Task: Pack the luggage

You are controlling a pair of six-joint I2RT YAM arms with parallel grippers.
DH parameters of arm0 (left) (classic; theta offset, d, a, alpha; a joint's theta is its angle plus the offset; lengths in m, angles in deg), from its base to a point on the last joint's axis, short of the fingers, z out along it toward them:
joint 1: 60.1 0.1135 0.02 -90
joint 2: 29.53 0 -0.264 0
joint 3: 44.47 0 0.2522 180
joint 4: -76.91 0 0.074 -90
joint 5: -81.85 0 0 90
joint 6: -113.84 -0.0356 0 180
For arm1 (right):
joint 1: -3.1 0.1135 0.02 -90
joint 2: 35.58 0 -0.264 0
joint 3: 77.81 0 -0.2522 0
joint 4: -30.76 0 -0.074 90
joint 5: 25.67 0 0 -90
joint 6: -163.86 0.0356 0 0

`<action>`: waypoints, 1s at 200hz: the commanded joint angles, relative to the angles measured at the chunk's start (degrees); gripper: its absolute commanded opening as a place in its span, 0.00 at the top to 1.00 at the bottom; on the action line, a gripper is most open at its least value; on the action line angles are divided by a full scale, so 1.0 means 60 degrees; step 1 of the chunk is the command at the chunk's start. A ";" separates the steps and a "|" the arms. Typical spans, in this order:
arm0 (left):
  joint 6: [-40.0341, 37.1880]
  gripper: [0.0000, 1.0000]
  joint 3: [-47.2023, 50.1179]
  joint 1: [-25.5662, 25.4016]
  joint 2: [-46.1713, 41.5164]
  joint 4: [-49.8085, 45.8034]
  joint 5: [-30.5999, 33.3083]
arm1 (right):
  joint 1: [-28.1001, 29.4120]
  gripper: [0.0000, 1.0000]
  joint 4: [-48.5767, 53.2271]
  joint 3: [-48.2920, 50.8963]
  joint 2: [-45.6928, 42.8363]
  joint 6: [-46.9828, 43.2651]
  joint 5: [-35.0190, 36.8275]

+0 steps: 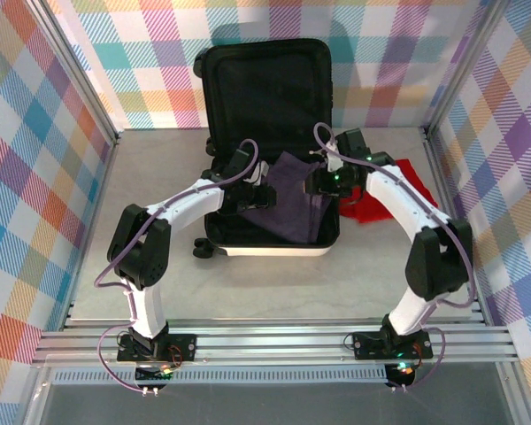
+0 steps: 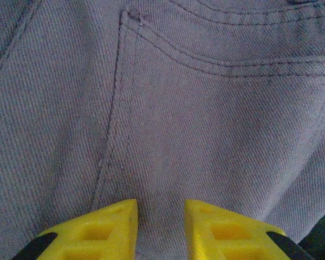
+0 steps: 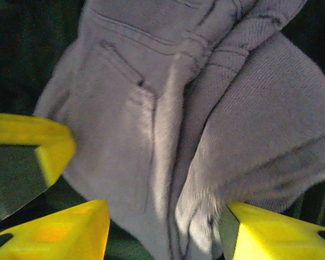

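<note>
The luggage (image 1: 274, 251) lies open on the table, white shell down, with its black-lined lid (image 1: 265, 88) standing against the back wall. Purple trousers (image 1: 292, 208) lie across its base. My left gripper (image 1: 258, 181) hangs over their left part. Its yellow fingertips (image 2: 160, 227) stand a little apart over flat purple cloth (image 2: 206, 119), with no fold pinched between them. My right gripper (image 1: 321, 181) is at the trousers' right side. It (image 3: 168, 233) is partly open, and a hanging bunch of the trousers (image 3: 206, 162) sits between its fingers, touching the right finger (image 3: 271, 233).
A red garment (image 1: 385, 199) lies on the table right of the suitcase, partly under my right arm. A yellow finger of the other gripper (image 3: 38, 146) shows at the left of the right wrist view. Checked walls close in the table on three sides.
</note>
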 commanded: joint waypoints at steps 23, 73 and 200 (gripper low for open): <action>0.0004 0.69 -0.0178 -0.0070 -0.0310 -0.0004 0.0263 | 0.0072 0.46 0.0428 -0.0501 0.0028 -0.0133 -0.0219; -0.0056 0.66 -0.0285 -0.0061 -0.0507 -0.0429 0.0803 | 0.0077 0.50 0.0139 -0.1453 0.1412 0.0003 0.0009; -0.0279 0.46 0.0258 0.0091 -0.1776 -0.1074 0.1462 | 0.0057 0.05 0.0728 -0.2043 0.1531 0.0004 0.2751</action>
